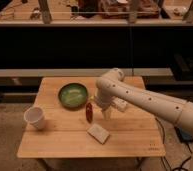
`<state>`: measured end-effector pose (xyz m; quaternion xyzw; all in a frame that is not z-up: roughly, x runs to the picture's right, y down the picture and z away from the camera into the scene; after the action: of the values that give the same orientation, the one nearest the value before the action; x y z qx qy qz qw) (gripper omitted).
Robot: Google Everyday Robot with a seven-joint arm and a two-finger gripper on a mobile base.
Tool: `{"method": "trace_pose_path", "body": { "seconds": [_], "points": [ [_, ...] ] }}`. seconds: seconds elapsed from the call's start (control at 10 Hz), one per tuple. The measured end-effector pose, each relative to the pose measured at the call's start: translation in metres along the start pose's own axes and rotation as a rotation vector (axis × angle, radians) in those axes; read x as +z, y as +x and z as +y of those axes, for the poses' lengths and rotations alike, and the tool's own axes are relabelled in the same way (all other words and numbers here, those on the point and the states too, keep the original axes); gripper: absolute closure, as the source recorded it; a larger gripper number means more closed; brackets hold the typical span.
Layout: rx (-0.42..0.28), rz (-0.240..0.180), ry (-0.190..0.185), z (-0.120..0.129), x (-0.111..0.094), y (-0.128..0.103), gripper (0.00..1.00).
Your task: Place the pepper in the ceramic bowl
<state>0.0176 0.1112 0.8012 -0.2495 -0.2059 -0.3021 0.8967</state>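
Camera view, pepper long axis front-to-back, far end toward ceramic bowl, pincer alongside, grip unclear

Table carries all. Ceramic bowl at back, centre-left. Pepper just front-right of bowl, on table. Cup at left. Packet in front of pepper. Claw just right of pepper.
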Motion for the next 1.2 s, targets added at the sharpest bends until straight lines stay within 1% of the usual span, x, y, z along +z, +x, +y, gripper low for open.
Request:
{"method": "trace_pose_path", "body": {
  "seconds": [0.2, 0.4, 0.6, 1.0, 1.2],
  "points": [
    [0.001, -0.032, 0.010, -0.002, 0.011, -0.002, 0.20],
    [0.005, -0.066, 0.033, -0.006, 0.020, -0.007, 0.20],
    [0.007, -0.094, 0.043, -0.008, 0.029, -0.010, 0.20],
    [0.027, -0.137, 0.075, -0.011, 0.040, -0.012, 0.20],
    [0.027, -0.160, 0.089, -0.015, 0.048, -0.017, 0.20]
  ]
}}
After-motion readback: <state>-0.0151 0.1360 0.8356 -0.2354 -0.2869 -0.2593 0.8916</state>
